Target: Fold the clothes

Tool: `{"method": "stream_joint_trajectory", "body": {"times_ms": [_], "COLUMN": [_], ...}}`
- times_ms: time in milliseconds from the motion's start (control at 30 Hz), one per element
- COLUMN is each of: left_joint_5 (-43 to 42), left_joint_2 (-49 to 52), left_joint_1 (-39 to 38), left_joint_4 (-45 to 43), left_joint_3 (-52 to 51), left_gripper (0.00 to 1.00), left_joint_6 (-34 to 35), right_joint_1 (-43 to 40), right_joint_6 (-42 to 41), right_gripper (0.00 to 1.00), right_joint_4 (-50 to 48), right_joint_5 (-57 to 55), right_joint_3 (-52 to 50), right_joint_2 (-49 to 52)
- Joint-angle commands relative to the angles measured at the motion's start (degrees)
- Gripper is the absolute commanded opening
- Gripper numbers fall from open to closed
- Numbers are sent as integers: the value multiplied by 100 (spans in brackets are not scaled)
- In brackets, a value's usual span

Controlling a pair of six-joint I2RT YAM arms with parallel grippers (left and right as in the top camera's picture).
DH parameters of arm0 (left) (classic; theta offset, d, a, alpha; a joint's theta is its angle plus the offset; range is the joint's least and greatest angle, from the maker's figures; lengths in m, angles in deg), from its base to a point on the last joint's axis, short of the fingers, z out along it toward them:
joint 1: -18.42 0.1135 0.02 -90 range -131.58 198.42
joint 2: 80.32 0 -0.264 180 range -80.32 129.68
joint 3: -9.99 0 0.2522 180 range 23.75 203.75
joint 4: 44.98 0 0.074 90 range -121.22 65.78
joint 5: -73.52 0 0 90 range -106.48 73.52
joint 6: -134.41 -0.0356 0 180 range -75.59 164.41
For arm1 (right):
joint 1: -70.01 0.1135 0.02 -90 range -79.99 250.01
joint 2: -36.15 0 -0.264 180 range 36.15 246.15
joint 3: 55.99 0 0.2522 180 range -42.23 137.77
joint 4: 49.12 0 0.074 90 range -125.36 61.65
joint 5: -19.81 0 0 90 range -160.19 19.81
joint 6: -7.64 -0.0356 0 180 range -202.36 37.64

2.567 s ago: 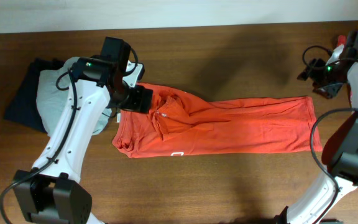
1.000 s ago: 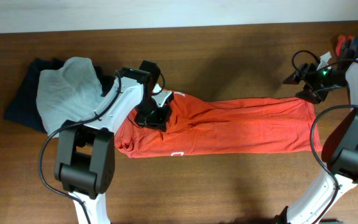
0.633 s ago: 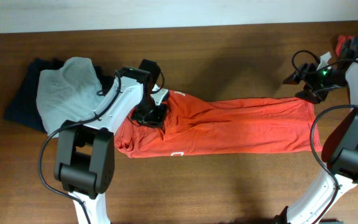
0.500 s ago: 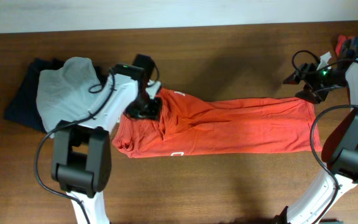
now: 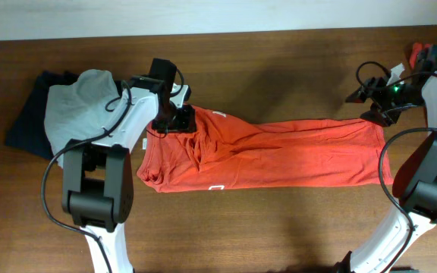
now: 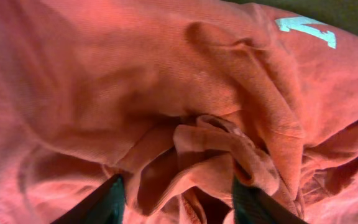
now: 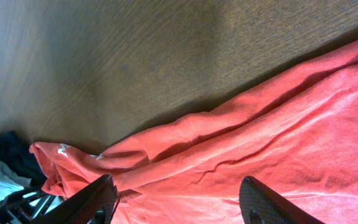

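Note:
One orange-red T-shirt lies stretched out left to right on the wooden table, crumpled at its left end, with a small white print at its front edge. My left gripper is at the shirt's upper left end. In the left wrist view its fingers are open, with a bunched fold of the shirt between them. My right gripper is over the shirt's upper right corner. It is open and empty in the right wrist view, above the shirt.
A light grey garment lies on a dark navy one at the far left of the table. A bit of red cloth shows at the far right edge behind the right arm. The table's back edge meets a white wall.
My left gripper has come down at the shirt's upper left end. The right arm moved in to the shirt's corner earlier and has held still since.

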Motion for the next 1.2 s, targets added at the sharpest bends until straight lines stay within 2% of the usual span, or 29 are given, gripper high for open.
{"method": "stream_joint_trajectory", "body": {"times_ms": [0,133,233,433,533,767,833,867,900,967,1000,1167], "left_joint_5": [-310,-310,-332,-671,-651,-562,-487,-468,-623,-1054,-1174,-1231], "left_joint_2": [55,55,55,57,57,131,188,216,223,216,197,170], "left_joint_1": [44,240,452,603,603,533,494,472,461,452,452,452], "left_joint_4": [-35,-114,-269,-459,-341,-26,-15,7,17,-33,-44,-114], "left_joint_3": [114,125,173,205,197,195,184,184,184,188,201,398], "left_gripper": [49,47,48,68,70,64,55,45,40,39,45,55], "left_joint_6": [107,474,492,490,490,483,485,487,490,487,490,514], "right_joint_1": [20,20,20,20,20,20,20,20,20,20,20,20], "right_joint_6": [63,63,63,63,63,63,63,63,63,63,63,83], "right_gripper": [69,69,68,69,69,68,69,69,69,69,69,69], "right_joint_4": [9,20,24,22,22,22,24,26,28,44,50,87], "right_joint_5": [50,50,50,50,48,50,50,50,50,50,50,48], "right_joint_3": [4,4,4,4,4,4,4,4,4,4,4,4], "right_joint_2": [-11,-11,-11,-11,-11,-11,-11,-11,-11,-11,-11,-11]}}
